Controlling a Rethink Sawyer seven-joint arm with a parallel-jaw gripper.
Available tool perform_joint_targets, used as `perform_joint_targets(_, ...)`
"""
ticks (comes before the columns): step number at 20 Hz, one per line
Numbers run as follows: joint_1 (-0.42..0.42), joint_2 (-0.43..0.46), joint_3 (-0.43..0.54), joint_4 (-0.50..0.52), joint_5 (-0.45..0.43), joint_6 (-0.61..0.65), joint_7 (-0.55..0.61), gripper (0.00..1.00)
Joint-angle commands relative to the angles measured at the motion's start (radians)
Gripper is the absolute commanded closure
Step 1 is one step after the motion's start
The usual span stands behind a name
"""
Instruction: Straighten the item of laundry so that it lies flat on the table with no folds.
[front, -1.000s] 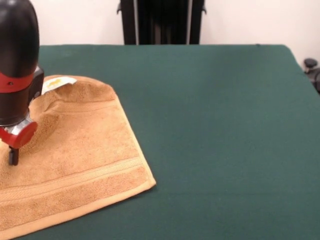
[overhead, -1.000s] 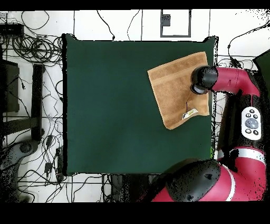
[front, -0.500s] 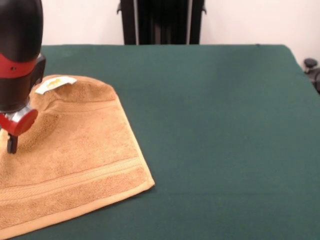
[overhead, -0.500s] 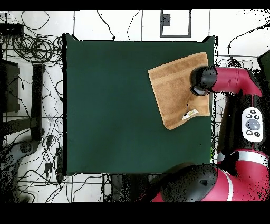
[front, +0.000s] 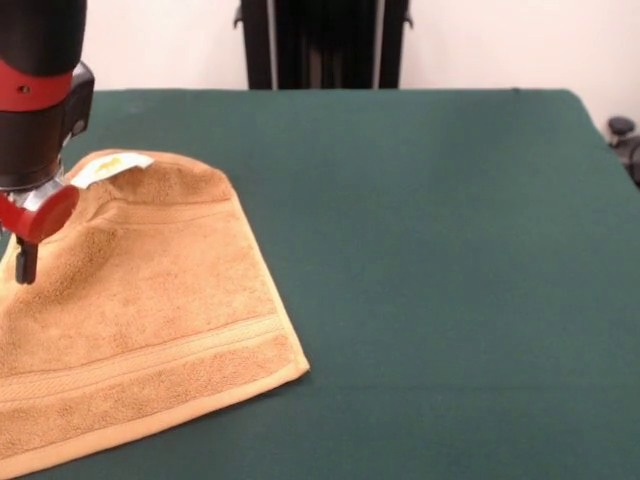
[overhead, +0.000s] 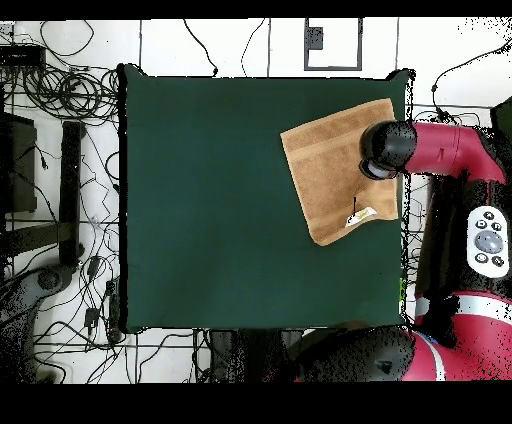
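Note:
The orange-tan towel (front: 150, 300) lies on the dark green table (front: 450, 250) at the left of the front view, running off the left and bottom edges. Its woven border band (front: 150, 350) runs along the near side. Its white care label (front: 112, 168) sits at the far corner, where the edge looks rounded and turned over. My gripper (front: 25, 262) hangs over the towel's left part, raised clear of the cloth. In the overhead view the towel (overhead: 330, 165) lies by the table's right edge, with the gripper (overhead: 382, 150) over its right side and the label (overhead: 360, 213) below.
The robot's black pedestal (front: 325, 45) stands behind the table's far edge. A dark object (front: 625, 140) sits off the table's right side. In the overhead view, cables (overhead: 60, 90) cover the floor left of the table. The green cloth (overhead: 200, 200) stretches left of the towel.
My gripper has risen and shifted slightly toward the towel's edge. The dent in the cloth under it has flattened out. The towel's outline has barely moved.

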Motion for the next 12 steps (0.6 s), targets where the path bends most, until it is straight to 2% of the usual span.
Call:
perform_joint_targets(1, 0.04, 0.023, 0.025, 0.124, 0.044, 0.117, -0.123, 0.0)
perform_joint_targets(6, -0.04, 0.085, 0.11, 0.153, 0.107, 0.088, -0.254, 0.0)
perform_joint_targets(9, -0.099, 0.109, 0.165, 0.193, 0.177, 0.171, -0.366, 0.0)
perform_joint_targets(12, -0.132, 0.099, 0.186, 0.233, 0.21, 0.231, -0.42, 0.0)
